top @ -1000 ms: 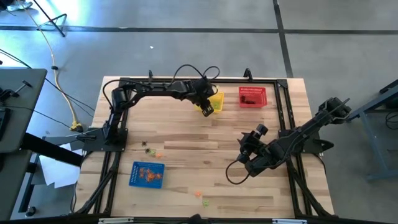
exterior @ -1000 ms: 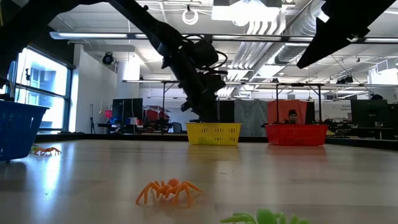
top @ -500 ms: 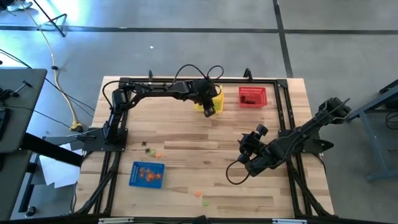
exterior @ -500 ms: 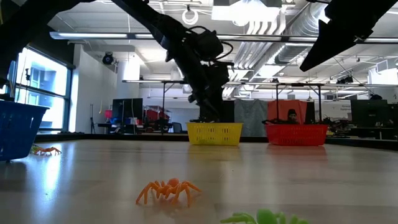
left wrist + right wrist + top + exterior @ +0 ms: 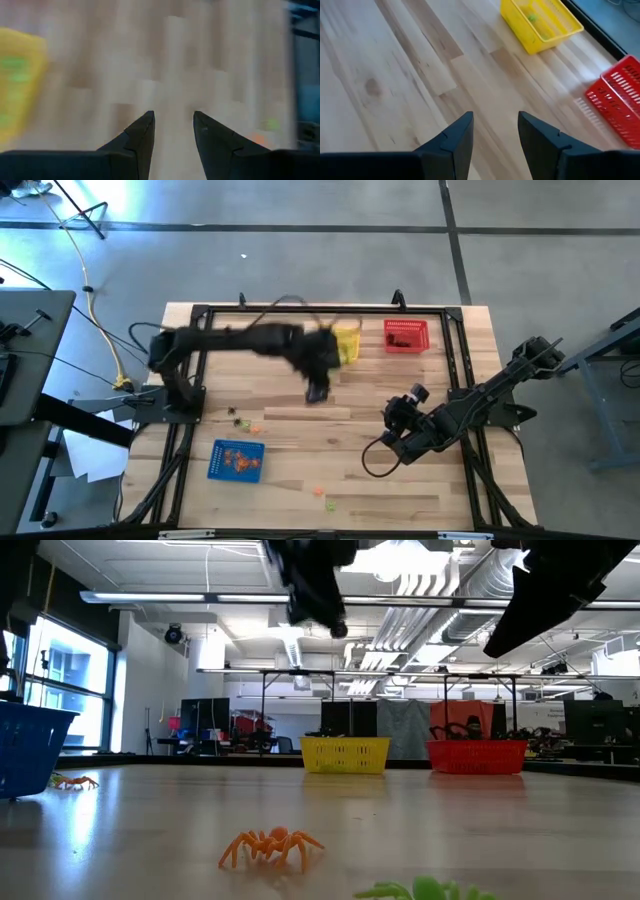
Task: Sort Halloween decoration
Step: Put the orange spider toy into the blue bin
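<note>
Left end effector (image 5: pixel 316 392) seen open, empty, mid-bench | loose trinkets (image 5: pixel 243 423) scattered toward the near-left corner, nearest that arm | right end effector (image 5: pixel 392 416) parked open, farther off.

Orange trinkets (image 5: pixel 238 459) fill my blue basket (image 5: pixel 216 471), a light green one (image 5: pixel 533 18) lies in the yellow basket (image 5: pixel 520 31), and orange, green and black strays (image 5: pixel 240 420) dot the table (image 5: pixel 300 480).

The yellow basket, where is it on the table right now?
In the high view the yellow basket sits at the table's far edge, just left of the red basket, with the left tool nearby.
</note>
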`<act>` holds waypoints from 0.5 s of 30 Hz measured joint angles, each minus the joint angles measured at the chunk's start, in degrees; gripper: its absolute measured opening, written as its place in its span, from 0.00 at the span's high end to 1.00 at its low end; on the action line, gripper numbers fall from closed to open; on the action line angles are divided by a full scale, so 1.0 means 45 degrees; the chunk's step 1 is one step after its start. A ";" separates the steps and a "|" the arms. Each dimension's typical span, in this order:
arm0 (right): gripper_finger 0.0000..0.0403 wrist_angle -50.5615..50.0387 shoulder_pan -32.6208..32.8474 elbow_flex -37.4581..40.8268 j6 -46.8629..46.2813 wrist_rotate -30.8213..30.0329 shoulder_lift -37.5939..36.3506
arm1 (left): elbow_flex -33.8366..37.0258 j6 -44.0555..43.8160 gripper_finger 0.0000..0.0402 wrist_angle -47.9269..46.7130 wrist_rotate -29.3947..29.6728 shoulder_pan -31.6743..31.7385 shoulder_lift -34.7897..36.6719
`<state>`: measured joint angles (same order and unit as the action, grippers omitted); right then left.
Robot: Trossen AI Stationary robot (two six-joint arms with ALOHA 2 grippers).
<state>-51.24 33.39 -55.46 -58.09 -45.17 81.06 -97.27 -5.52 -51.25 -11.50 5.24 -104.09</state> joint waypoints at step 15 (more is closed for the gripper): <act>0.63 0.8535 0.0214 0.0010 0.3207 0.3557 0.2117 | 0.0008 -0.6073 0.70 0.0403 0.7076 -0.8315 -0.0088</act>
<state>-12.83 34.35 -55.42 -43.66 -29.16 90.58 -97.23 -32.85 -49.44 20.34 -32.18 -104.49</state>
